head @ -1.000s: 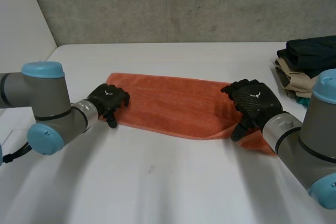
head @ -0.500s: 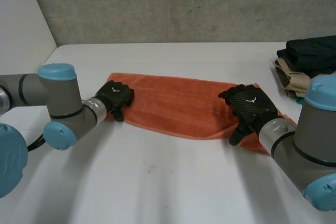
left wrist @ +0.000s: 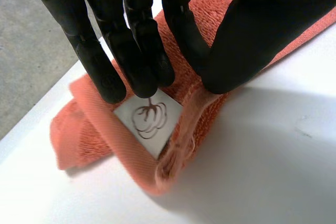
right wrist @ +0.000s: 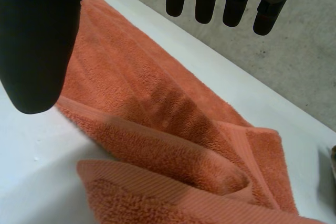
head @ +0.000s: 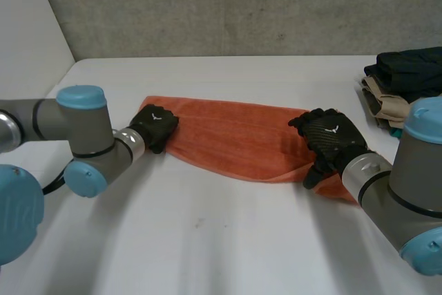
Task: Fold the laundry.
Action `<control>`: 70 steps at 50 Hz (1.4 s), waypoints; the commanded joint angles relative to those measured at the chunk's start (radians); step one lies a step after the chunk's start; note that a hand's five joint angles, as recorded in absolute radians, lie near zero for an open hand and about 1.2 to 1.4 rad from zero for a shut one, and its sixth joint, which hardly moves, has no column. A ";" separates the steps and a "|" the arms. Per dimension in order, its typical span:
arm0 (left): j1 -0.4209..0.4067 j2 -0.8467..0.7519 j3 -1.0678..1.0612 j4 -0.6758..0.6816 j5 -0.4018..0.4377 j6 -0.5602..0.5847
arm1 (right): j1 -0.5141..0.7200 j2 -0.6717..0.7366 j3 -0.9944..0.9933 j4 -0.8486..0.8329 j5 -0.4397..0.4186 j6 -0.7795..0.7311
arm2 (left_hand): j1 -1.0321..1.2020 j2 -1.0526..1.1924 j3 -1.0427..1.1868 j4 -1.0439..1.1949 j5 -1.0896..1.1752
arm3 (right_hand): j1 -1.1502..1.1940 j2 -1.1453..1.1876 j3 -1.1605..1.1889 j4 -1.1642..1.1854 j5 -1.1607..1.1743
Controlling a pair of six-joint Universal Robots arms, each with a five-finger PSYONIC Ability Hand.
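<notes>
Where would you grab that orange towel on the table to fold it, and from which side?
Take the orange terry towel at a short end's near corner, coming from the front: it lies flat as a long strip, and the thick hem there gives fingers an edge to pinch.

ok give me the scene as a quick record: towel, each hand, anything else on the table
cloth: orange towel, laid lengthwise on the white table, right end rumpled
left hand: left hand pinches the towel's left end, fingertips at a white label
right hand: right hand open, over the towel's right end
other: pile of clothes at the table's far right
</notes>
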 commanded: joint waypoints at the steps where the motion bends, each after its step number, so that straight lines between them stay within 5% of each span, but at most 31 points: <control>1: 0.028 0.237 -0.132 -0.070 0.014 -0.108 | -0.023 -0.061 -0.023 0.053 -0.007 -0.025 | 0.234 0.203 0.208 0.202 0.229 | -0.069 -0.035 -0.031 -0.037 -0.050; 15: 0.108 0.763 -0.517 -0.028 0.120 -0.246 | -0.151 -0.182 -0.120 0.336 -0.087 -0.265 | 0.234 0.203 0.208 0.202 0.229 | -0.069 -0.035 -0.031 -0.037 -0.050; 19: 0.111 0.713 -0.563 0.013 0.126 -0.242 | -0.176 -0.104 -0.161 0.428 -0.072 -0.315 | 0.156 0.125 0.130 0.123 0.150 | -0.029 0.006 0.010 0.004 -0.009; 21: 0.111 0.667 -0.571 0.024 0.129 -0.237 | -0.181 -0.054 -0.178 0.461 -0.054 -0.308 | -0.510 -0.541 -0.536 -0.542 -0.515 | 0.082 0.117 0.121 0.115 0.102; 27: 0.096 0.599 -0.568 -0.013 0.129 -0.238 | -0.158 0.032 -0.164 0.367 -0.038 -0.256 | -0.687 -0.718 -0.713 -0.720 -0.693 | 0.288 0.322 0.326 0.320 0.308; 37: 0.073 0.587 -0.559 -0.013 0.119 -0.240 | -0.115 0.074 -0.060 0.233 -0.035 -0.288 | -0.711 -0.742 -0.737 -0.743 -0.716 | 0.467 0.502 0.506 0.500 0.487; 42: 0.053 0.576 -0.557 -0.007 0.119 -0.242 | -0.113 0.094 -0.057 0.135 -0.011 -0.312 | -0.723 -0.753 -0.749 -0.755 -0.728 | 1.151 1.186 1.190 1.184 1.171; 54: -0.018 0.546 -0.499 0.004 0.039 -0.349 | -0.018 -0.165 -0.183 0.213 -0.079 -0.298 | -0.781 -0.812 -0.808 -0.814 -0.787 | 1.152 1.187 1.191 1.185 1.172; 70: -0.133 0.449 -0.401 -0.048 -0.035 -0.484 | -0.003 -0.385 -0.499 0.419 -0.323 -0.084 | -0.928 -0.959 -0.955 -0.961 -0.934 | 1.152 1.187 1.191 1.185 1.172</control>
